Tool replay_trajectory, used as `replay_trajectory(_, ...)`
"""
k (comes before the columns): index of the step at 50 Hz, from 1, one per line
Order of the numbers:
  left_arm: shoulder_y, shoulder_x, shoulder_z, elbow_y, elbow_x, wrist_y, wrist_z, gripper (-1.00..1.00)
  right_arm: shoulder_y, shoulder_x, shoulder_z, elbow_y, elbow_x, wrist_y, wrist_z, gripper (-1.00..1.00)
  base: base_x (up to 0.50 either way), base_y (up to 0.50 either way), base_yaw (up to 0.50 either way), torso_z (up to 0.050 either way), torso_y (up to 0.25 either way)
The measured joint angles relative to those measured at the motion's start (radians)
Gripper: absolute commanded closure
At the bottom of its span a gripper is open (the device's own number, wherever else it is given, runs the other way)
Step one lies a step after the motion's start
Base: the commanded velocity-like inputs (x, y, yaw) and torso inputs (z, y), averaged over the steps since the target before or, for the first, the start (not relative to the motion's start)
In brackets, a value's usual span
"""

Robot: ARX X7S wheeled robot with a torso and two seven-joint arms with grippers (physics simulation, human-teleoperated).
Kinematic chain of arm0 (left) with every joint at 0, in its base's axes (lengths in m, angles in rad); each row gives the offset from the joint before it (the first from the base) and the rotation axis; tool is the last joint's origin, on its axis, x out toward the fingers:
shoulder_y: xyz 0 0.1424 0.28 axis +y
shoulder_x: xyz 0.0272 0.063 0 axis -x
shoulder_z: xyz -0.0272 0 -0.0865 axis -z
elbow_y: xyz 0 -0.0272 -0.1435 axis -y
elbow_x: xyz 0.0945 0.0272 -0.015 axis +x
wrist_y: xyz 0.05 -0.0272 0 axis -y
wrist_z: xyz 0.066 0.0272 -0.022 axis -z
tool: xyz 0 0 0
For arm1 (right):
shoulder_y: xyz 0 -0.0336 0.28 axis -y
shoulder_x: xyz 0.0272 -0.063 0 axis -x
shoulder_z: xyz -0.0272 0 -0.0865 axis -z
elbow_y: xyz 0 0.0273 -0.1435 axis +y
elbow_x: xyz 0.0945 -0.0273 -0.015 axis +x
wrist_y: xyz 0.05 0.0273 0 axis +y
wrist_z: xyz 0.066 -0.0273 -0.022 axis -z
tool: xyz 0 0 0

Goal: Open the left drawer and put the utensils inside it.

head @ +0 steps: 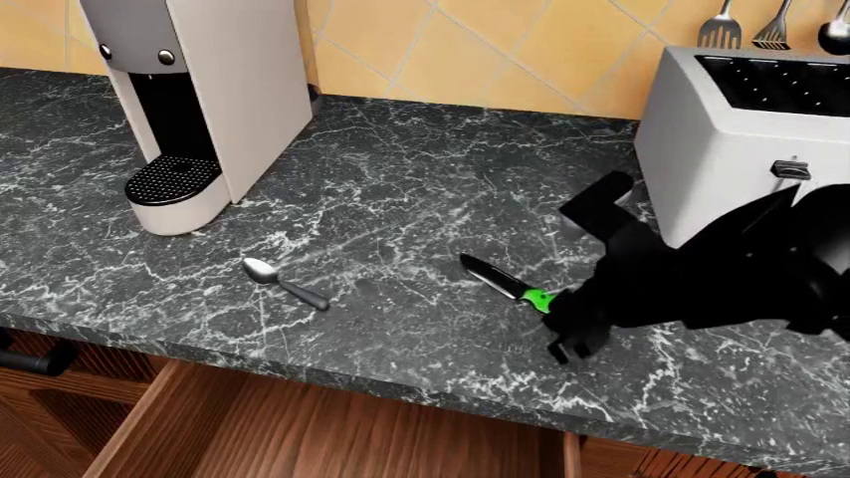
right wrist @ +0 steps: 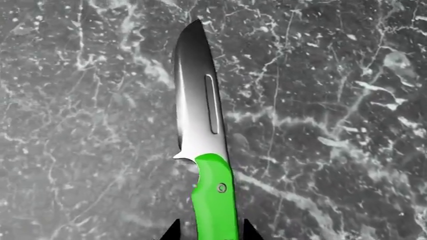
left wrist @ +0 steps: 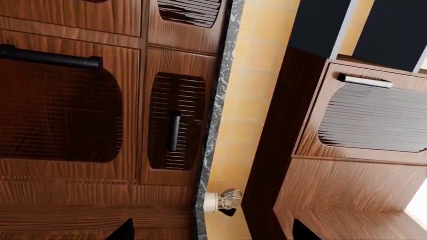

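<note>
The knife, with a dark pointed blade and bright green handle, lies flat on the black marble counter. My right gripper is open and straddles the end of the handle, with a thin gap on each side; in the head view it sits low at the knife's right end. A small grey spoon lies to the knife's left. Below the counter edge the left drawer stands pulled out, showing bare wood planks. My left gripper is open and holds nothing, facing cabinet fronts.
A white coffee machine stands at the back left and a toaster at the back right, close behind my right arm. Long steel utensils hang above the toaster. A black bar handle juts out at the drawer's left.
</note>
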Motion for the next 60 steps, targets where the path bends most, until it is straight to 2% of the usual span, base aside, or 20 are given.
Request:
replay_trajectory(25, 0.0, 0.005, -0.058, 0.0, 0.059, -0.006, 0.0, -1.0, -0.033, 0.027, 0.008, -0.051, -0.01, -0.063, 0.058, 1.0, 0.0, 0.0, 0.0, 0.0, 0.0)
replay_trajectory(45, -0.003, 0.004, -0.052, 0.0, 0.06, 0.0, 0.0, -1.0, 0.069, 0.132, 0.104, -0.469, 0.129, -0.007, 0.277, 1.0, 0.0, 0.0, 0.0, 0.0, 0.0)
replay_trajectory(53, -0.004, 0.004, -0.047, 0.0, 0.057, 0.004, 0.0, -1.0, 0.106, 0.084, 0.098, -0.668, 0.269, 0.042, 0.403, 1.0, 0.0, 0.0, 0.0, 0.0, 0.0)
replay_trajectory(60, -0.007, 0.003, -0.033, 0.0, 0.048, 0.01, 0.0, -1.0, 0.14, -0.027, 0.056, -0.774, 0.411, 0.067, 0.561, 1.0, 0.0, 0.0, 0.0, 0.0, 0.0)
